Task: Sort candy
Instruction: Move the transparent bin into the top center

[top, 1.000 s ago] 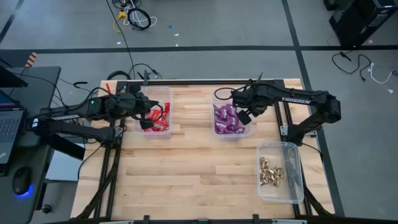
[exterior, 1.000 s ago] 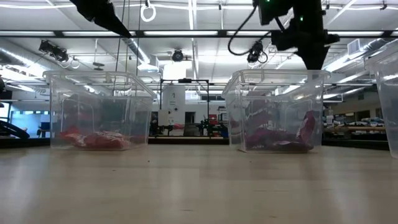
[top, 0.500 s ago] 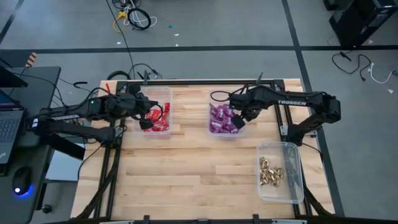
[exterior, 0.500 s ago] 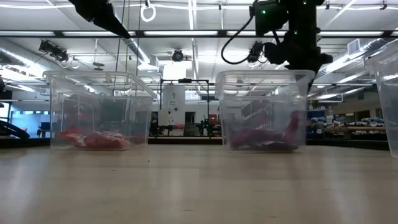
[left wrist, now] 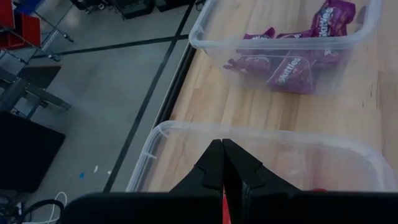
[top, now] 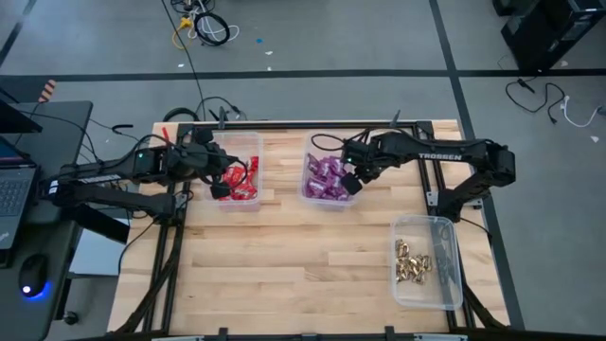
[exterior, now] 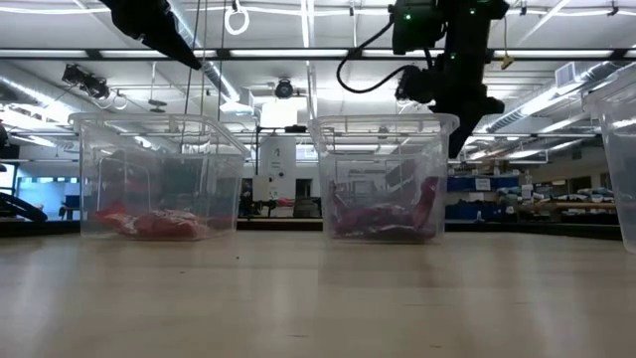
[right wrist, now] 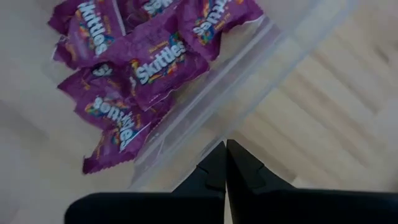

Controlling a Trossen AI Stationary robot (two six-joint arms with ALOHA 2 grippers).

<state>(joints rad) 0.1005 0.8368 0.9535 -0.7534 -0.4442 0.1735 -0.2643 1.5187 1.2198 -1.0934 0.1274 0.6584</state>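
On the bench, right gripper [top: 351, 180], fingers pressed together, has pushed the purple-candy bin [top: 327, 180] toward the red-candy bin [top: 237, 172]; left gripper [top: 214, 173] closed above red candy [top: 239, 180]; sorting apparently complete.

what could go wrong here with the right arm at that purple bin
The right gripper, shut, presses against the side wall of the bin of purple packets. Pushing high on the wall could tip the bin and spill packets. Sliding it farther could drive it into the bin of red packets, where the left gripper hangs.
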